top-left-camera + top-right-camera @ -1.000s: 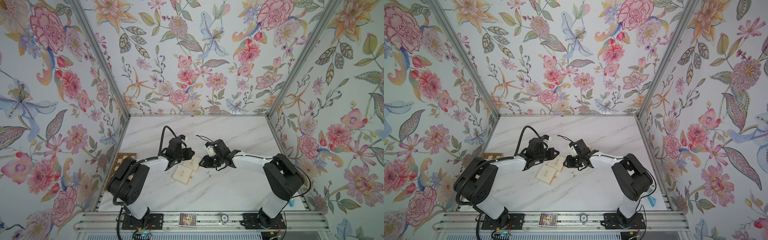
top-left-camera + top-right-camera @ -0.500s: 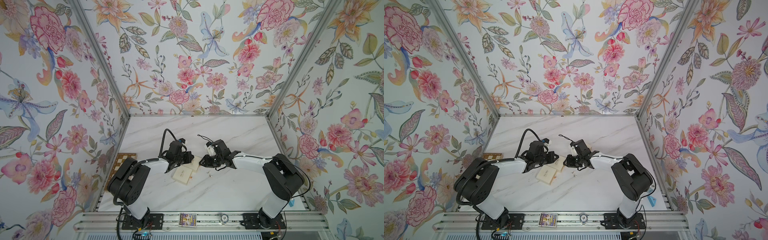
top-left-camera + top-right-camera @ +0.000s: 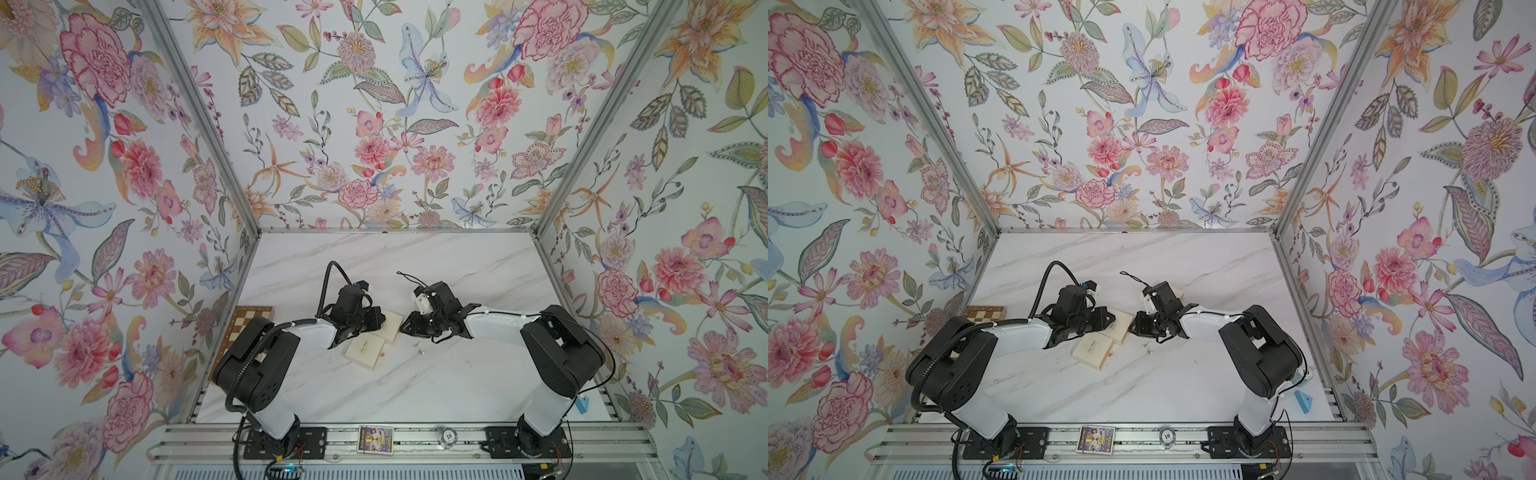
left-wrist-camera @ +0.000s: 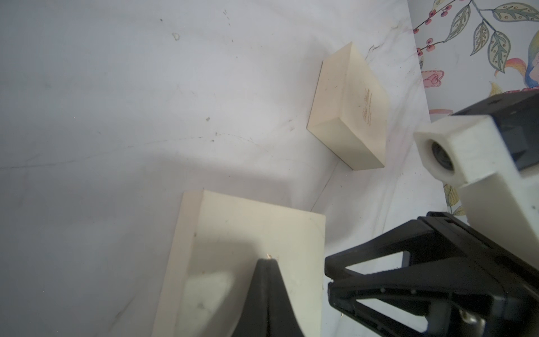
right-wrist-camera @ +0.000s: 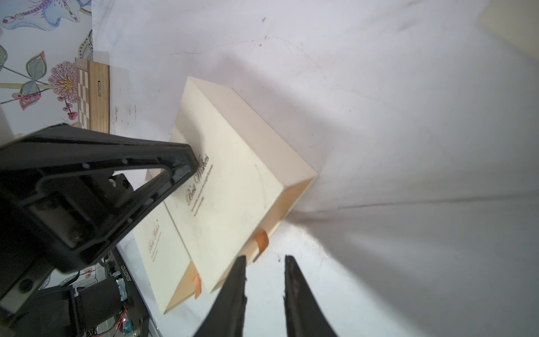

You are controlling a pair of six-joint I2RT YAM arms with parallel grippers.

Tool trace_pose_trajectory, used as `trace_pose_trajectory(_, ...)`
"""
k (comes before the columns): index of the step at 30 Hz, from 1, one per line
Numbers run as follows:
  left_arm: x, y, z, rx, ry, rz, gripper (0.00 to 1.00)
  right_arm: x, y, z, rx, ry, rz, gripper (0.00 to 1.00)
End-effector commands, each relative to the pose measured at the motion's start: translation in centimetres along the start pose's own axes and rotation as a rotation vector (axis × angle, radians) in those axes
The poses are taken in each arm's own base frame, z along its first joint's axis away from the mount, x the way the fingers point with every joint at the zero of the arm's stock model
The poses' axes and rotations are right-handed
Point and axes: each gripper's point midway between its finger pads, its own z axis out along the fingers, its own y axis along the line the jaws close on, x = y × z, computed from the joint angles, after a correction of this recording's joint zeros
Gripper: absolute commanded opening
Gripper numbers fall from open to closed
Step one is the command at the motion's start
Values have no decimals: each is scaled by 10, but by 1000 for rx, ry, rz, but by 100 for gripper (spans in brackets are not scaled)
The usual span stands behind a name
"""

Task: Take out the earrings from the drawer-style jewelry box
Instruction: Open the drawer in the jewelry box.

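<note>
The left claw [image 4: 268, 260], shut, presses on the box [image 5: 233, 181], likely steadying it. The right claw [image 5: 265, 259], narrowly parted and empty, sits by the orange tab [image 5: 261, 240], apparently poised to pull.

Your left arm [image 3: 309, 332] and right arm [image 3: 498, 322] match: white link shells between bulky black joint housings. A ribbed black hose [image 3: 249, 357] runs along the left one. The left pincer [image 4: 268, 262] and right pincer [image 5: 264, 259] are matte black, with tapering fingers [image 5: 300, 291] (open triangular frames, tiny screws). A white camera block [image 4: 466, 151] sits at the wrist. Black base plates [image 3: 286, 442] anchor both.
</note>
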Motion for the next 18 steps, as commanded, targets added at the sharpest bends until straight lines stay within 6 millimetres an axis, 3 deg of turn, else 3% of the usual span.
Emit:
trace_pose_trajectory(1,9,7,-2,-40,13,3,0,5,-5,5,0,15,15,25)
trace_pose_trajectory(18,9,8,-2,-46,18,0,0,5,-7,8,-6,17,22,21)
